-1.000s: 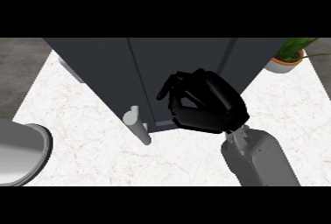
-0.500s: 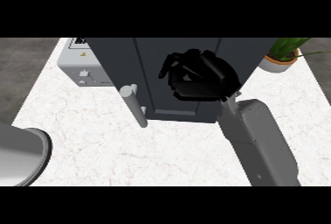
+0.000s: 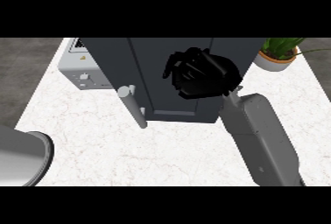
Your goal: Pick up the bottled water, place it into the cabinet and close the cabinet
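One view, from the head, carries everything: a dark cabinet [image 3: 149, 65] stands on the pale marble surface [image 3: 129, 153], seen steeply from above. Its tall bar handle [image 3: 134, 107] juts out at the cabinet's front left corner. The right hand [image 3: 203, 78] hangs over the cabinet's right half, fingers curled inward with nothing showing between them, and its grey forearm [image 3: 258, 135] runs back from the cabinet's front right corner. That placement suggests the hand is working on the cabinet itself, probably seeing to the door, rather than carrying anything. The bottle appears nowhere on the surface around the cabinet. It is therefore probably already inside the cabinet, though it could be hidden under the curled hand, and I cannot tell which. From this angle I also cannot tell whether the door is fully closed. A light grey appliance [image 3: 81, 72] sits just left of the cabinet, and a potted plant [image 3: 279, 54] stands just to its right. A grey rounded shape [image 3: 22, 157] lies well to the front left of the cabinet; what it is I cannot tell. No left hand shows.
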